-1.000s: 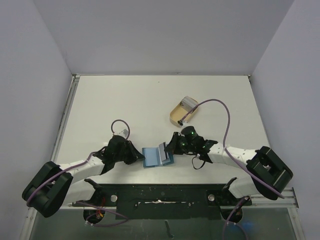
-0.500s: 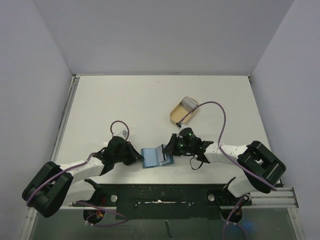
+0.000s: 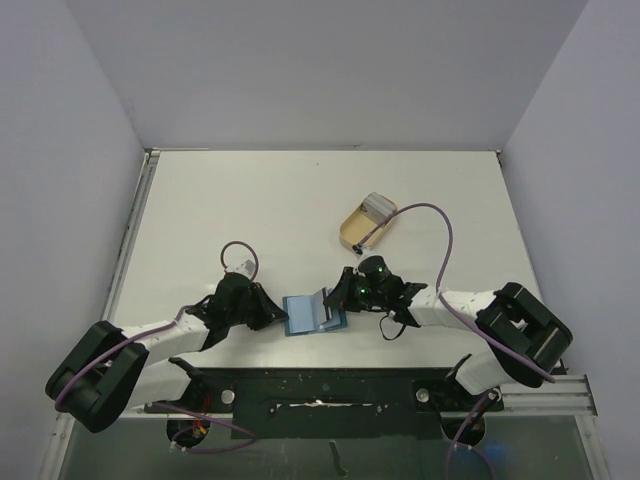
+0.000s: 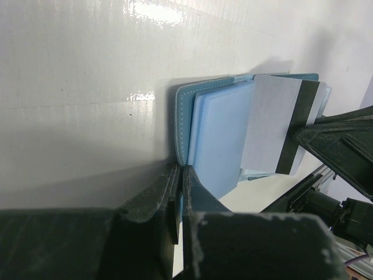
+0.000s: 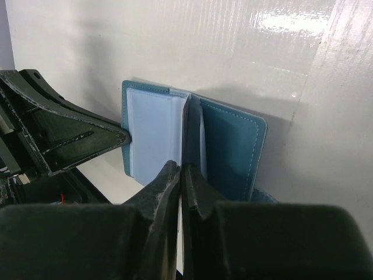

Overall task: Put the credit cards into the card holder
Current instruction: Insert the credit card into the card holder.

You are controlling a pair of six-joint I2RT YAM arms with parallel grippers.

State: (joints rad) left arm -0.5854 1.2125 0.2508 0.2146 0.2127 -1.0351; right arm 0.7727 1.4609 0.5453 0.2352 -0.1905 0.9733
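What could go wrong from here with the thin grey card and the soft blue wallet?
The right gripper holds the thin grey card tilted over the soft blue wallet; it may miss the pocket and slide off. The left gripper pinches only one edge, so the wallet may shift.

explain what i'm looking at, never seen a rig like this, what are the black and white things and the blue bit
Those are two robot arms bolted at the near edge of a white table. The wide picture looks down from above and behind them; the other two come from a camera on each wrist. The left fingers are shut on the edge of an open blue wallet. The right fingers are shut on a grey card with a dark stripe, held over the wallet. Farther back lies a tan oval dish with something silvery in it.
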